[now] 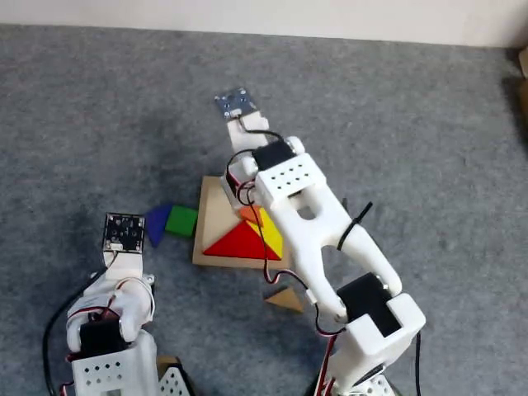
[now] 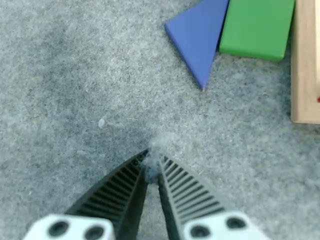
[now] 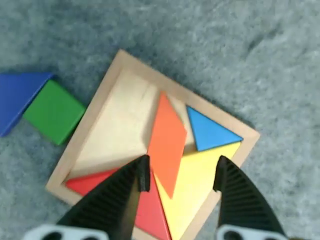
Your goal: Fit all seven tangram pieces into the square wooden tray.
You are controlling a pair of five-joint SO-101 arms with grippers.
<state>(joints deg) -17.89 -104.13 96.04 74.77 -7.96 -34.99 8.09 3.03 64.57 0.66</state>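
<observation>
Closest to the arm bases, a tan triangle (image 1: 285, 299) lies flat on the grey felt-covered bench (image 1: 429, 132), apart from the tray's near corner and beside the right arm. A little farther out, the left hand (image 2: 153, 161) points down at bare felt. Its ribbed jaws are drawn in to a thin slit with a wisp of pale fluff between the tips, and they are at or just above the surface. Beyond those tips lies a large blue triangle (image 2: 200, 35), touching the side of a green square (image 2: 257, 25). The square in turn sits just beside the outer edge of the square wooden tray (image 3: 120, 117). Both pieces are outside the tray. Inside it, a red triangle (image 3: 95, 182) and a yellow triangle (image 3: 197, 185) fill the half nearer the arms. An orange parallelogram (image 3: 167, 145) runs from them toward the middle, and a small blue triangle (image 3: 207, 132) is tucked against the far rim next to it. The part of the tray toward the green square is bare wood. The right hand (image 3: 182, 167) hangs over the tray with its jaws spread wide and holding nothing. They straddle the near end of the orange parallelogram and the yellow triangle, and whether they touch the pieces cannot be told.
</observation>
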